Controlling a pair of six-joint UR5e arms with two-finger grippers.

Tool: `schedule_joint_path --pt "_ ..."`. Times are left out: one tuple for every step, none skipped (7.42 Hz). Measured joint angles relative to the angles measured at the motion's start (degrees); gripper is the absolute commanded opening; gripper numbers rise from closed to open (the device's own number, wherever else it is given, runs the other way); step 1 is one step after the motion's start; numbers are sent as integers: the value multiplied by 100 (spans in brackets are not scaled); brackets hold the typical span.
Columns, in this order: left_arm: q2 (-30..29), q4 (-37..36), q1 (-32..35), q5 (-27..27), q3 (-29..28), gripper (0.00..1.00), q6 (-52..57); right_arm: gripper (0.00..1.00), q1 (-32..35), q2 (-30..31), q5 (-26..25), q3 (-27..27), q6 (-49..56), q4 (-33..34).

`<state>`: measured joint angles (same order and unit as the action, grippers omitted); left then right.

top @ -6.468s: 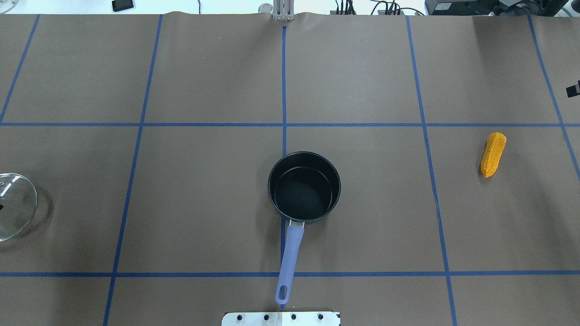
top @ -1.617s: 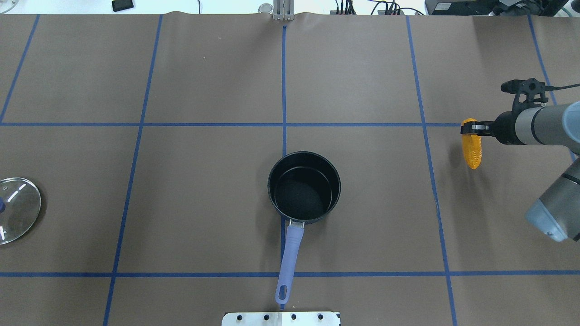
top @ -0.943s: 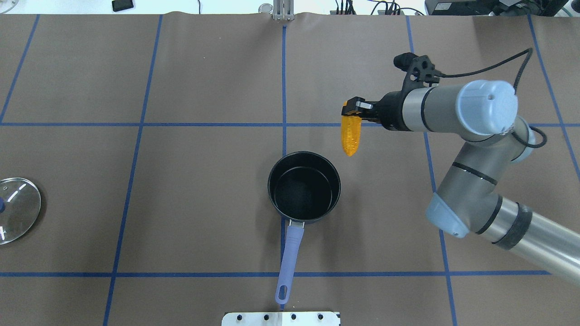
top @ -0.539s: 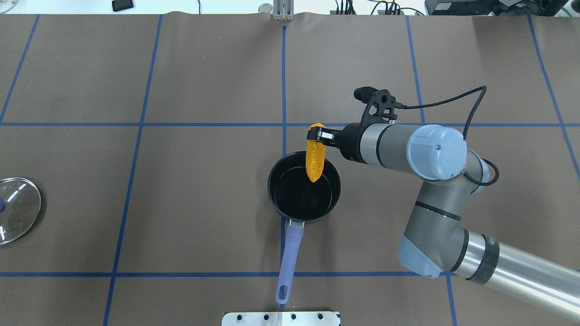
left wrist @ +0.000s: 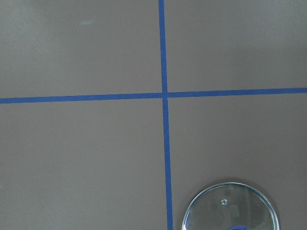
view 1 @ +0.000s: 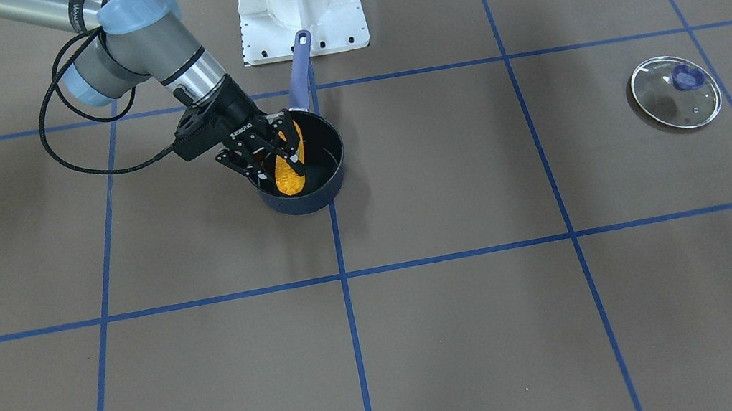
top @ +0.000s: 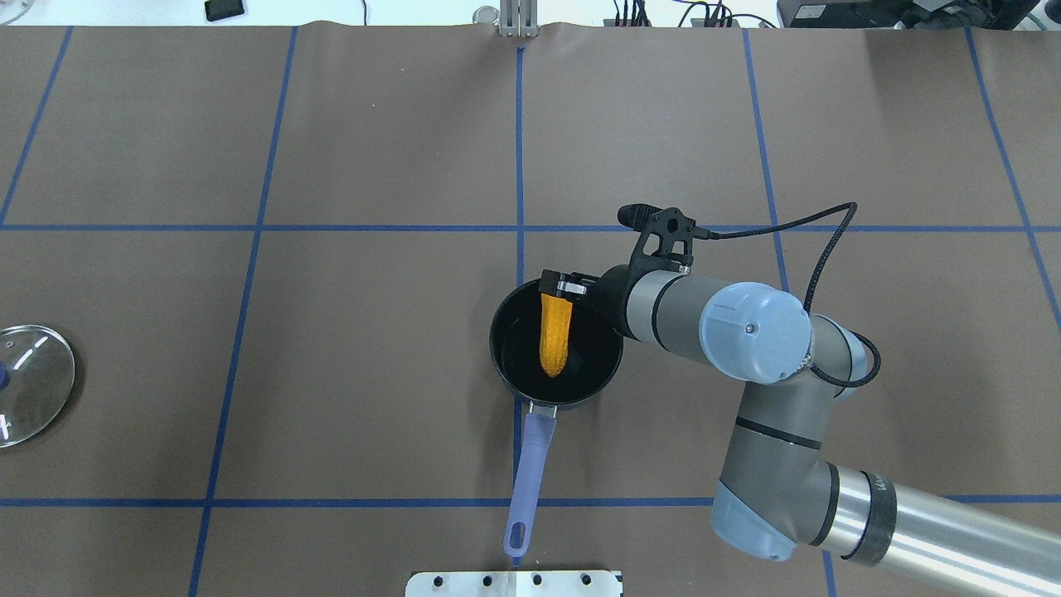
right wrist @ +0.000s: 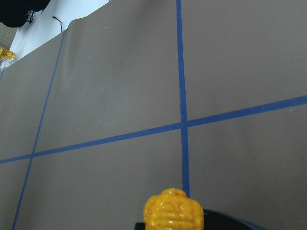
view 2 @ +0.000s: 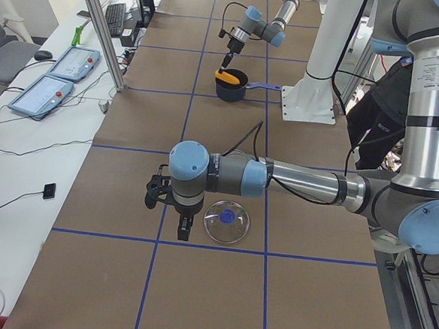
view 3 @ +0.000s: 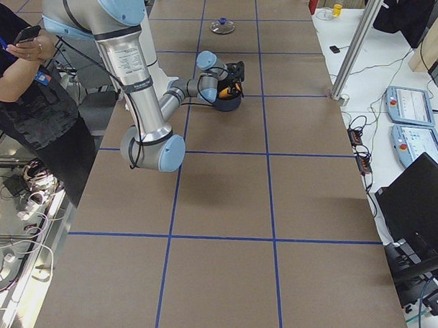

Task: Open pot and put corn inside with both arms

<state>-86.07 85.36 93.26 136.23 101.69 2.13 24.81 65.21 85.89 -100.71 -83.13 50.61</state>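
Right gripper [top: 557, 286] is letting go of the corn [top: 554, 336] at its thick end. The cob hangs tilted, tip down inside the pot [top: 515, 365]. I judge only finishing the release remains. Left gripper [view 2: 184, 232] sits far off beside the lid [view 2: 226, 221]; I cannot tell its state.

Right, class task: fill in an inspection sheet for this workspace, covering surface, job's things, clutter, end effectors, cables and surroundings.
surface: brown table cover with a blue tape grid.
job's things: pot open, handle toward the robot's base; corn hangs tip-down into it.
clutter: glass lid lies far off at the robot's left.
end effectors: right end effector opening at the corn's top end; left end effector beside the lid, state cannot be told.
cables: black cable loops from the right wrist camera.
surroundings: teach pendants on a side bench; a person stands near the robot.
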Motion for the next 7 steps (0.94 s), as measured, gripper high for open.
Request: schedule_joint_path --pt "16 4 0 0 0 99 4 100 -12 -7 -40 -216 12 415" --pt "29 6 0 0 0 99 6 100 6 -12 -20 -471 45 945" --pt "34 7 0 0 0 99 6 100 133 -13 142 -678 133 1516" --pt "36 7 0 0 0 99 7 100 417 2 471 -775 385 1988" --pt "37 7 0 0 1 99 7 100 791 33 852 -789 848 2382" --pt "37 9 0 -2 4 99 11 100 1244 74 1252 -756 1497 2801" --pt "38 12 0 -7 5 99 22 100 1741 172 1662 -694 2250 3160"
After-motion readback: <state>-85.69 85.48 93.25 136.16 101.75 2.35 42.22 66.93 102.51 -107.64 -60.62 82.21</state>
